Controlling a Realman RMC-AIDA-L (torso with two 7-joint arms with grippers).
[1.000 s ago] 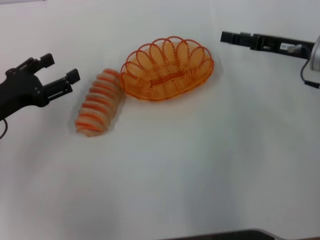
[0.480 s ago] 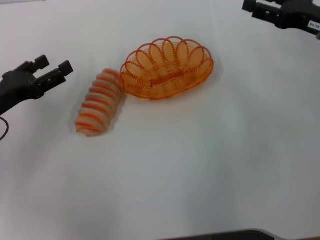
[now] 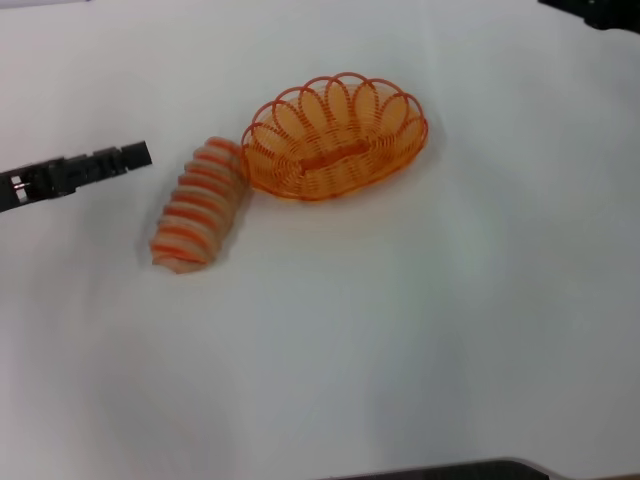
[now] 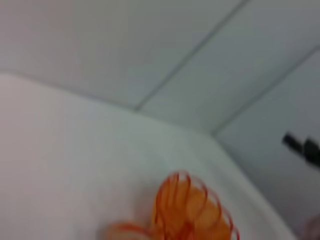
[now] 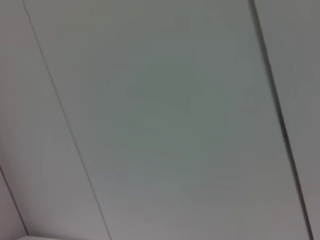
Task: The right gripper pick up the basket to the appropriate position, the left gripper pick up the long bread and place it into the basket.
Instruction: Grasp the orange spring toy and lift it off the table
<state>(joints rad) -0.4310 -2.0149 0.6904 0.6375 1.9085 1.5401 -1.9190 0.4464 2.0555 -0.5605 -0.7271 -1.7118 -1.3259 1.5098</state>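
Note:
The orange wire basket (image 3: 335,137) sits on the white table, back of centre. The long bread (image 3: 198,205), tan with orange stripes, lies just left of it, one end close to the basket's rim. My left gripper (image 3: 138,154) hovers left of the bread, seen edge-on as a thin black bar, apart from the loaf. Only a dark piece of my right gripper (image 3: 600,12) shows at the top right corner, far from the basket. The left wrist view shows the basket (image 4: 195,210), a sliver of the bread (image 4: 122,231) and the right gripper (image 4: 302,147) far off.
The white table (image 3: 400,330) stretches wide in front of and to the right of the basket. A dark edge (image 3: 450,468) runs along the near side. The right wrist view shows only grey wall panels (image 5: 160,120).
The left gripper has rolled so it now shows edge-on and has moved slightly right. The right gripper has moved up and back, almost out of the head view. Basket and bread have not moved.

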